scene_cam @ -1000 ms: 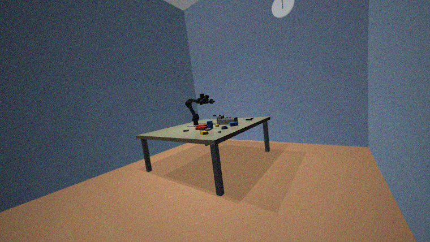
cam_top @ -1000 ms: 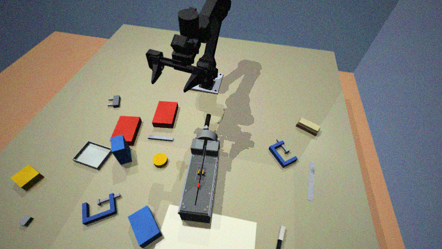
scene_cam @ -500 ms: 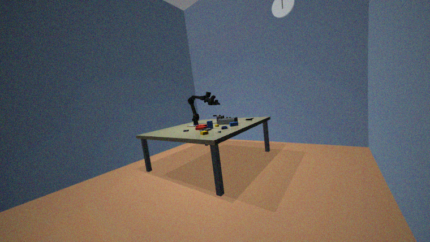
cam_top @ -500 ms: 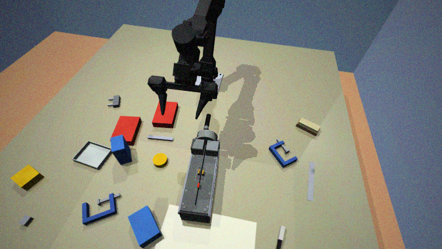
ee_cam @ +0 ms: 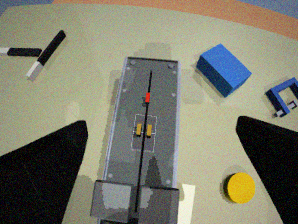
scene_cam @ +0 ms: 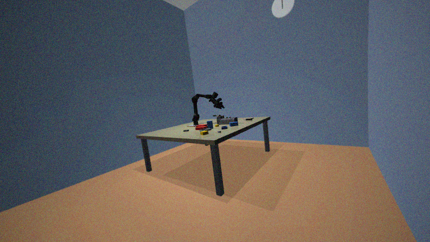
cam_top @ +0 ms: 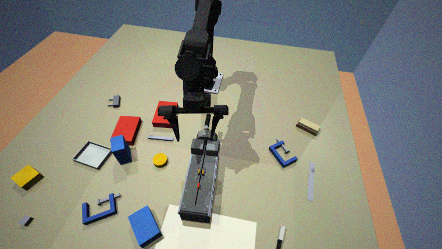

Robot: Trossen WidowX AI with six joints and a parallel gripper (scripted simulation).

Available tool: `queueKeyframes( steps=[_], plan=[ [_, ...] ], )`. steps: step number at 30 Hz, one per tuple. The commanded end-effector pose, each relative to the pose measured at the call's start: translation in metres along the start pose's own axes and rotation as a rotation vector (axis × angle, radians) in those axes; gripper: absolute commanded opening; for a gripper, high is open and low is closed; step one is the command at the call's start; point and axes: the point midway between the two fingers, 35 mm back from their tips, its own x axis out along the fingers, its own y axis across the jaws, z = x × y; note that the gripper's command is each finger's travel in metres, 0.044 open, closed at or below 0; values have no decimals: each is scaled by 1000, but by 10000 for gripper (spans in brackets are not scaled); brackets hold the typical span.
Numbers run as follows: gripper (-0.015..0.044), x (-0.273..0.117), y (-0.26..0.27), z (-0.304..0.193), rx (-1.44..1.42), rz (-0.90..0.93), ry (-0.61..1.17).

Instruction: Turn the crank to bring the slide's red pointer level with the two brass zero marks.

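Note:
The grey machine [cam_top: 206, 191] [scene_cam: 227, 121] [ee_cam: 165, 85] has a long slot along its top. The red pointer [cam_top: 198, 185] [ee_cam: 147, 97] stands in the slot, off the level of the two brass zero marks [cam_top: 202, 172] [ee_cam: 149, 130], on the side away from the crank. The black crank handle [cam_top: 207, 119] sticks up at the machine's arm-side end, behind the round grey hub [cam_top: 205, 134]; the wrist view does not show it. My gripper [cam_top: 195, 139] [scene_cam: 223, 107] [ee_cam: 164, 125] is wide open and empty, above the machine's crank end.
Left of the machine in the top view are a yellow disc [cam_top: 159, 159], an upright blue block [cam_top: 121, 149], two red blocks and a tray [cam_top: 75, 159]. A flat blue block [cam_top: 144, 226] lies near its far end. A blue clamp [cam_top: 277, 156] lies to the right.

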Motion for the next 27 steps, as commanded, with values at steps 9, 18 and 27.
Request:
queueKeyframes(
  steps=[9, 18, 27],
  plan=[
    [440, 41, 3, -35, -6, 17, 43],
    [440, 50, 3, -47, -6, 17, 44],
    [440, 50, 3, -47, -6, 17, 44]
  ],
)
